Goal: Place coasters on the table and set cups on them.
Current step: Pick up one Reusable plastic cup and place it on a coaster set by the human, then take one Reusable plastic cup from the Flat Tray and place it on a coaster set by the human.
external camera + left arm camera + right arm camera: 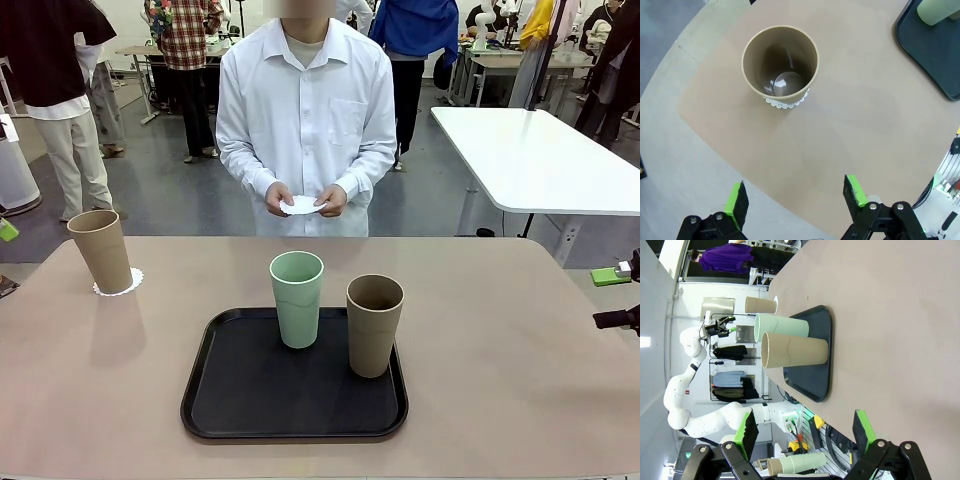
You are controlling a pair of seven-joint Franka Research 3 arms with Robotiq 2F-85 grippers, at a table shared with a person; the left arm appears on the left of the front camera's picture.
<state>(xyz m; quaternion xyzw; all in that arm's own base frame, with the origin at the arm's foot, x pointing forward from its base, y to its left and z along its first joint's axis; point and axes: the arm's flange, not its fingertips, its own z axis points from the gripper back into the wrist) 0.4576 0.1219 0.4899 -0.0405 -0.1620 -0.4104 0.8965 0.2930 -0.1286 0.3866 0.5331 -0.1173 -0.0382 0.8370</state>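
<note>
One tan cup [100, 250] stands on a white lacy coaster [122, 284] at the far left of the table [500, 330]. A mint cup [297, 298] and a second tan cup [374, 325] stand upright on the black tray [230, 400]. Across the table, a person holds another coaster [302, 205] in both hands. My left gripper [796, 197] hangs open and empty, above and short of the left tan cup [780, 62] and its coaster [785, 104]. My right gripper [805, 432] is open and empty off the table's right side, facing the tan cup [795, 351] and mint cup [782, 327].
The tray [815, 382] sits in the middle near my edge of the table. Bare tabletop [890, 315] lies to the right of it and between it and the left cup. A white-topped table [530, 150] stands behind on the right. Other people stand farther back.
</note>
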